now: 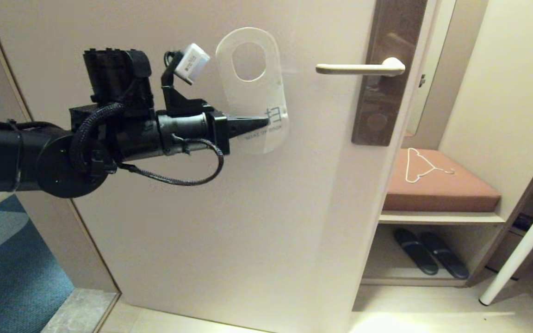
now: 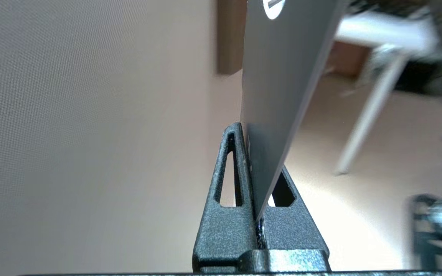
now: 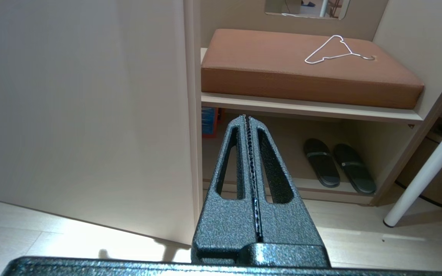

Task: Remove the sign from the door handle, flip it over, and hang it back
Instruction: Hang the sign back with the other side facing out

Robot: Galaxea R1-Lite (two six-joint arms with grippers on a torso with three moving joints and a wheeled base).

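Brown padded bench cushion on pale wood shelf, w/ thin white wire hanger lying on top. Lower shelf: pair of dark slippers, side by side.

smooth sign, pale door handle

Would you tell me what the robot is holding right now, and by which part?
The left hand pinches the sign at its lower end, below the oval hole. The right hand holds nothing.

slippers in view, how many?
2: one slipper and the second slipper lie side by side on the low shelf under the brown cushion. No others visible.
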